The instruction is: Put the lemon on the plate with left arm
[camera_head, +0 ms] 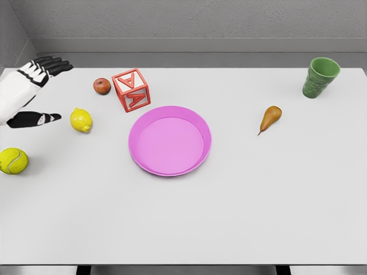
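On the white tabletop [241,217], left of centre, a small yellow lemon [81,120] lies by itself, untouched and not on any dish. Just to its left, the robot's left hand [35,91] comes in from the picture's left edge, white on the back with black fingers. Its fingers [57,64] are spread wide and reach toward the far edge of the table, while the black thumb [37,118] points right at the lemon, its tip close to the fruit but apart from it. The hand holds nothing.

To the right of the lemon, near the middle of the table, sits a round pink plate [137,150] with a raised rim; nothing lies in it. Between lemon and plate there is a clear strip of table. Beyond the plate's upper left rim stands a red open-frame letter cube [131,90], tilted on the surface, and just beside it to the left is a small red apple [102,86]. A yellow-green tennis ball [13,161] rests near the left edge, below the hand. Well off to the right lie a brown-orange pear [270,118] and, at the far right corner, an upright green ribbed cup [320,77].
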